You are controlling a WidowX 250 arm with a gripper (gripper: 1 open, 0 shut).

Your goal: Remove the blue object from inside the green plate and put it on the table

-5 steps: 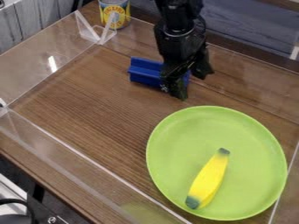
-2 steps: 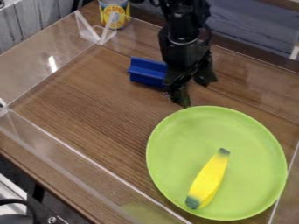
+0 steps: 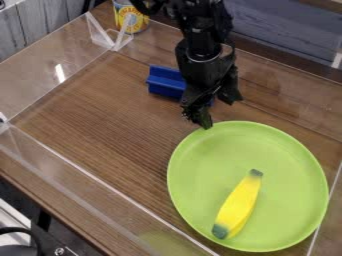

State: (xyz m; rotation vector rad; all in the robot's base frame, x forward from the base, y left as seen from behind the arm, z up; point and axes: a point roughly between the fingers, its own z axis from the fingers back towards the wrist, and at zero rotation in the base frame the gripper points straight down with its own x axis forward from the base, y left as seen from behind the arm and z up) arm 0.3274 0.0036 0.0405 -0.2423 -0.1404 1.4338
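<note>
Blue rectangular block (image 3: 167, 82) sits on the brown wood-grain worktop (image 3: 100, 120), outside the round green plastic plate (image 3: 201, 170), and the black gripper (image 3: 215, 112) hangs fingers apart beside it, presumably having been opened to release it.

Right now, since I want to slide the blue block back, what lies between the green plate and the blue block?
The gripper, over bare table, in the camera view.

A yellow banana (image 3: 237, 205) lies tilted; behind, a yellowish can (image 3: 130, 17), perhaps a drink, stands upright.
</note>
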